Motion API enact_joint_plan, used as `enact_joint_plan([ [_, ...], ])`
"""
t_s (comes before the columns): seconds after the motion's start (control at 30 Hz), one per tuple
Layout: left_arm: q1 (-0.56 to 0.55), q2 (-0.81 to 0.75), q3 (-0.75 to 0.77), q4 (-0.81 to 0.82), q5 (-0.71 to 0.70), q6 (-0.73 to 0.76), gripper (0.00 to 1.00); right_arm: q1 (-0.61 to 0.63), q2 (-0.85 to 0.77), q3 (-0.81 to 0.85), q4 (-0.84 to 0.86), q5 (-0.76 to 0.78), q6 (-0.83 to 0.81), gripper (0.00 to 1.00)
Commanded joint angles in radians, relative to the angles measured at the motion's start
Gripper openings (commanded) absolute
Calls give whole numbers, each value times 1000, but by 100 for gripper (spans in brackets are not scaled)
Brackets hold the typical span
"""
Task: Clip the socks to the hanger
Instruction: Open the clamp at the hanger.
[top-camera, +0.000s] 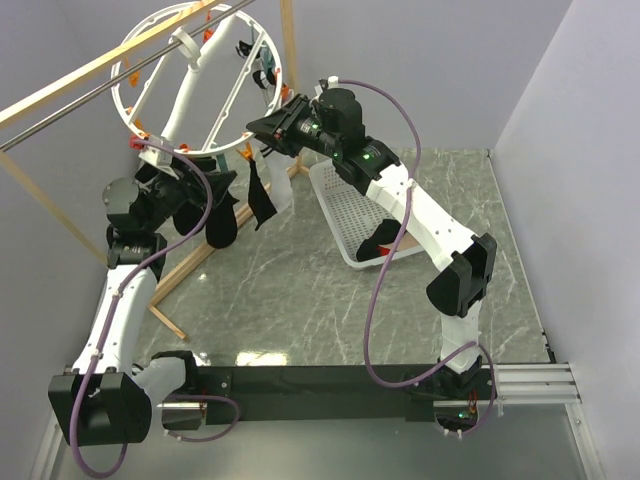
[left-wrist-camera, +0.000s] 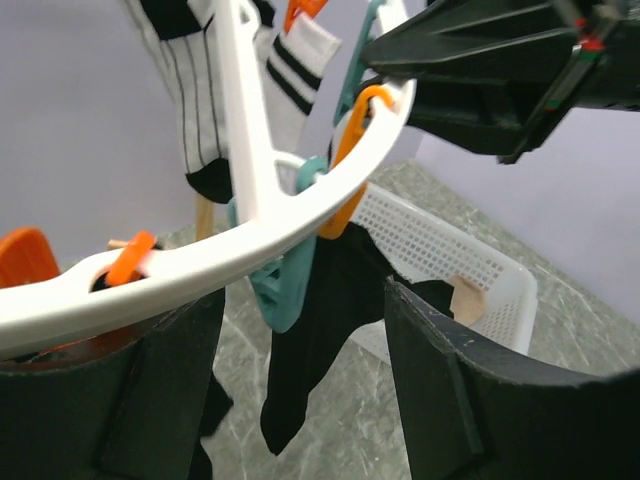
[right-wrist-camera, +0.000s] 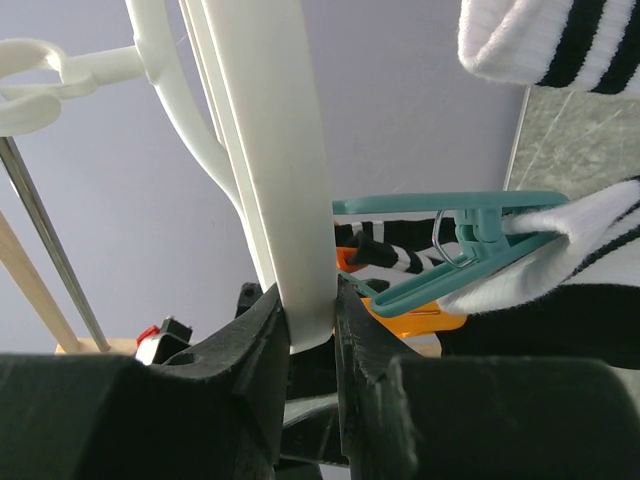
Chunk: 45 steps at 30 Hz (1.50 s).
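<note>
Right gripper (right-wrist-camera: 310, 300) pinched tight on a white bar of the hanger (right-wrist-camera: 280, 150), at the ring's lower right in the top view; left gripper (left-wrist-camera: 305, 295) spread wide and holding nothing, rim crossing above its fingers (left-wrist-camera: 150, 400). Hanger sits upper left of the top view, hung at a rod (top-camera: 60, 114). Basket (top-camera: 345, 205) mid-frame to its right, dark shape (top-camera: 383, 243) inside, likely a sock left to do. Three black socks (top-camera: 262, 195) dangle below the ring, one just under an orange clip (left-wrist-camera: 285, 290) beyond the left fingers. Judgement: check that clip's bite on the cuff, hold the ring steady with the right, back the left out low and straight, clear of sock and orange clip (left-wrist-camera: 350, 150)
</note>
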Motion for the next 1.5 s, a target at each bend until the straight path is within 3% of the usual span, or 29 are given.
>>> enact_joint_plan([
  [0.0,0,2,43,150,44,-44,71,8,-9,61,89,-62,-4,11],
  [0.3,1,56,36,247,18,-92,81,7,4,78,83,-76,3,10],
  [0.73,-2,90,-60,526,44,-276,72,5,33,111,97,-100,52,9],
  [1.0,-5,110,-65,517,9,-254,72,-1,42,144,65,-125,75,9],
  [1.27,-5,96,-94,420,-134,-265,81,-10,39,167,51,-131,80,8],
  [1.47,-5,91,-94,437,-97,-247,82,-13,48,179,42,-152,85,7],
])
